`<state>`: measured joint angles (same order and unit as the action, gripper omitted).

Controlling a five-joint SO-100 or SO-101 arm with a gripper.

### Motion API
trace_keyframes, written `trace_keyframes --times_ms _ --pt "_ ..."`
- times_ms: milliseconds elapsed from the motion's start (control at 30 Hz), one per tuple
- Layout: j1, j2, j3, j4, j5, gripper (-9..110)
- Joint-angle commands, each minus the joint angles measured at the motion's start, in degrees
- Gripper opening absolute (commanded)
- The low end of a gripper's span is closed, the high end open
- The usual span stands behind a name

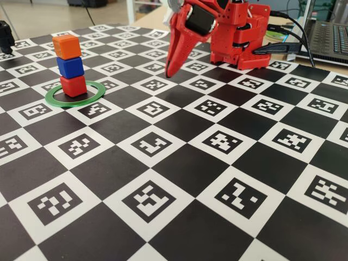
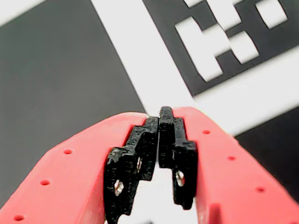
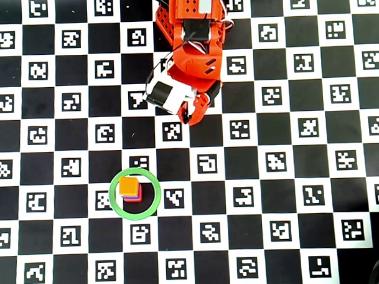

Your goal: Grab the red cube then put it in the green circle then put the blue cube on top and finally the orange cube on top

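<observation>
In the fixed view the red cube (image 1: 73, 86) stands inside the green circle (image 1: 76, 93), with the blue cube (image 1: 70, 67) on it and the orange cube (image 1: 67, 47) on top. From overhead the orange cube (image 3: 128, 186) covers the stack inside the green circle (image 3: 135, 193). My gripper (image 1: 169, 72) is shut and empty, tips pointing down just above the board, well right of the stack. It also shows overhead (image 3: 191, 121) and in the wrist view (image 2: 160, 119), where the black pads (image 2: 140, 149) meet with nothing between them.
The red arm base (image 1: 239, 38) stands at the board's far edge, with a laptop (image 1: 329, 38) and cables behind it. The checkerboard mat with printed markers (image 1: 179, 163) covers the table. A dark object (image 1: 5, 35) sits at the far left.
</observation>
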<state>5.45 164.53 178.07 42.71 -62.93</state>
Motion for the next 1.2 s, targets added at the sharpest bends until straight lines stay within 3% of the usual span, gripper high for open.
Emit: trace_keyframes --times_ms 0,567,1167 --pt "-0.2 6.7 1.4 2.9 -1.1 -6" --pt "-5.4 28.0 3.5 33.9 -11.4 -6" --pt "-5.7 28.0 3.5 34.3 -12.0 -5"
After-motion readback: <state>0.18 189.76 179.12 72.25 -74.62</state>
